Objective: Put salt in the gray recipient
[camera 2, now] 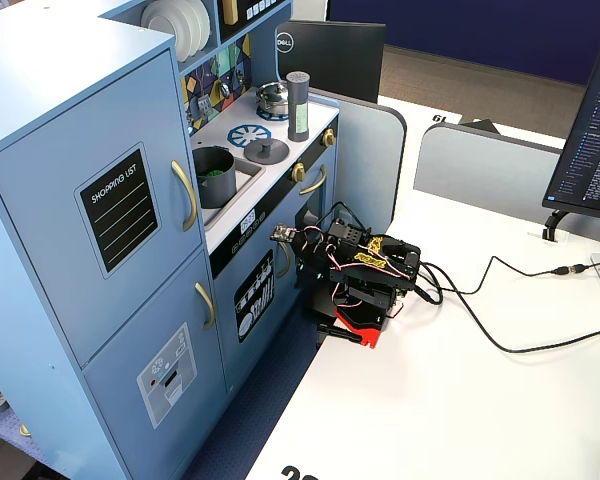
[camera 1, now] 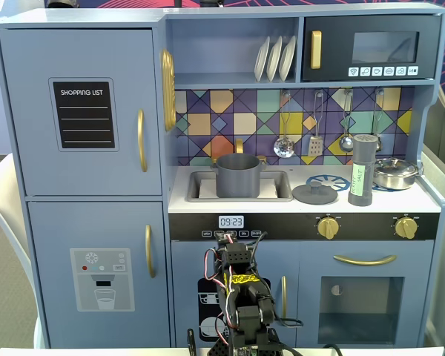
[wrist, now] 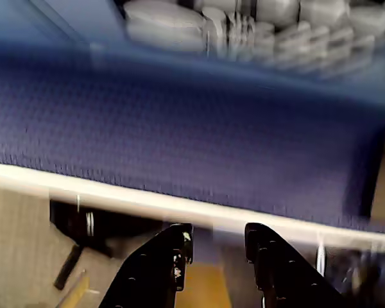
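Note:
The salt (camera 1: 363,169), a tall gray shaker with a pale green label, stands upright on the right of the toy kitchen's counter; it also shows in a fixed view (camera 2: 298,105). The gray recipient (camera 1: 237,176) sits in the sink, left of the salt, and in a fixed view (camera 2: 214,176) something green lies inside it. My gripper (wrist: 218,234) is low in front of the kitchen on the folded arm (camera 2: 360,265), far below both. Its jaws stand a little apart with nothing between them. Neither the salt nor the recipient shows in the blurred wrist view.
A flat gray lid with a knob (camera 1: 314,193) lies between sink and salt. A shiny steel pan (camera 1: 394,173) sits right of the salt. Ladles hang on the back wall (camera 1: 315,137). Cables (camera 2: 500,330) cross the white table beside the arm; a monitor (camera 2: 592,130) stands at right.

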